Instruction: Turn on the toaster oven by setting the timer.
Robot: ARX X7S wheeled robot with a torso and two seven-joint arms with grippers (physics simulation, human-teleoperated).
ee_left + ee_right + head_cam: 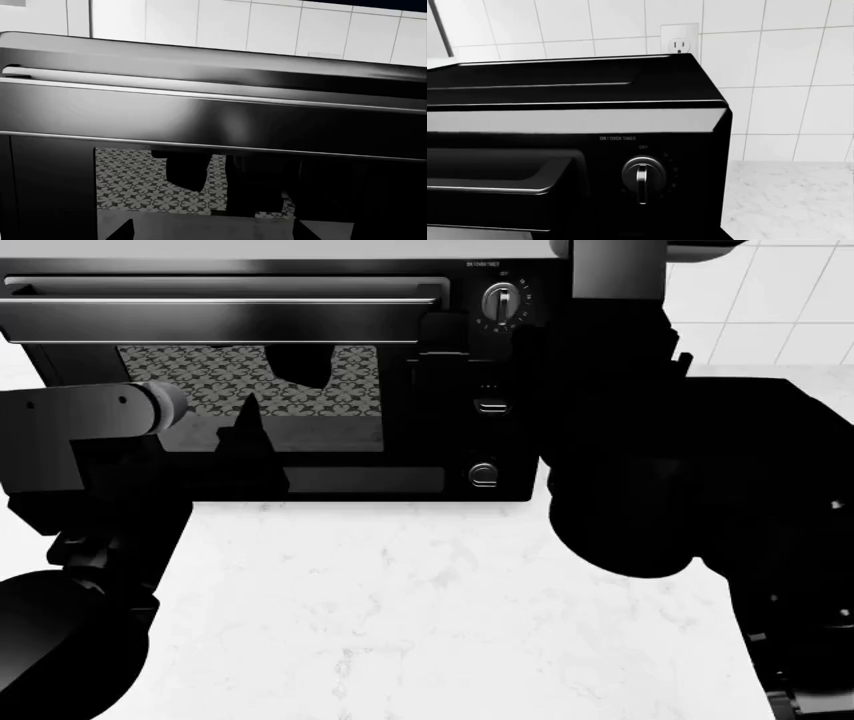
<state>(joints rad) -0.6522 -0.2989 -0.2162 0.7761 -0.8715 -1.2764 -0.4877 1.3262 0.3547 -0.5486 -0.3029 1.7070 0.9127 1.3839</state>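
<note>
Toaster oven (267, 390) timer knob (643, 176) untouched, finger state can't tell; right arm (627, 440) blocks head view, could miss knob.

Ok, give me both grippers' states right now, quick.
Left gripper: fingers not visible in any view, so cannot be told.
Right gripper: also hidden; its camera faces the timer knob on the toaster oven.

Black toaster oven (334, 380) stands door shut on the counter.

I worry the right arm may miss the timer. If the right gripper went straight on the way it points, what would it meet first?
Probably the toaster oven front, near the timer knob that the right wrist view faces; depth is unclear, and the gripper itself is out of view.
</note>
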